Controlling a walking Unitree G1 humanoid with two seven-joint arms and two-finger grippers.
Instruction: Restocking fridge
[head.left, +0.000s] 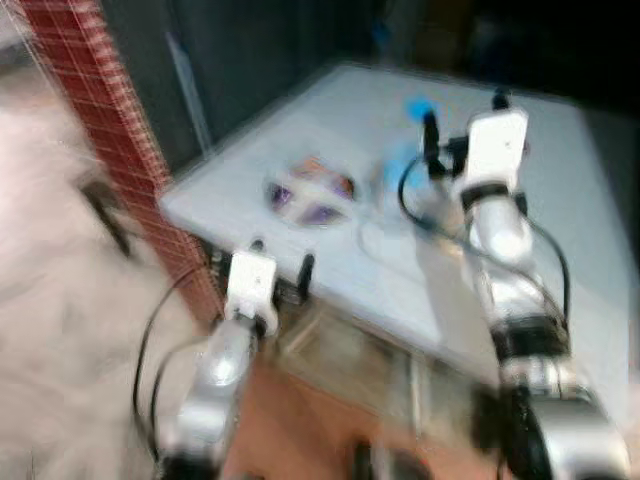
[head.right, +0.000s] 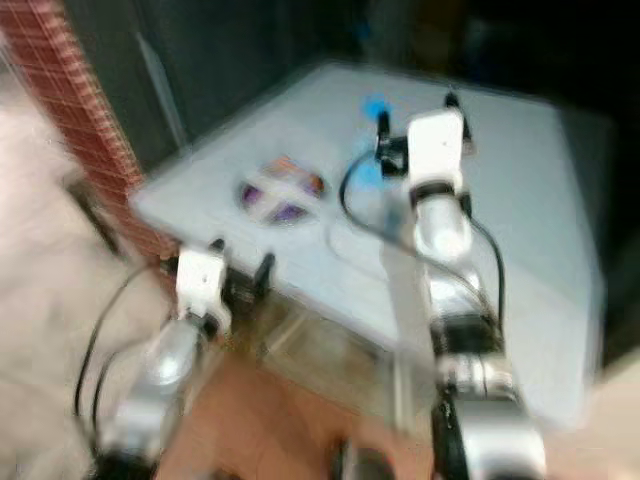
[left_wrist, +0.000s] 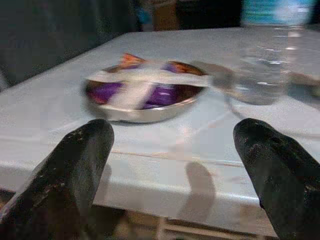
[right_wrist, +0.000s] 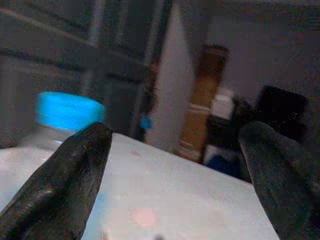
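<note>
The smooth white table (left_wrist: 165, 165) shines a little, the round bowl (left_wrist: 145, 112) at its 10 o'clock looks like shiny metal, and the clear bottle (left_wrist: 265, 55) is probably plastic with a blue cap (right_wrist: 67, 111).

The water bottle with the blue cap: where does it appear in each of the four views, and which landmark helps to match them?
Left eye view: water bottle on the white table, just left of the right gripper.
Right eye view: same spot, beside that gripper, right of the bowl.
Left wrist view: upper right, clear body beyond the bowl.
Right wrist view: its blue cap behind one finger.
Shared landmark: the white table top.
</note>
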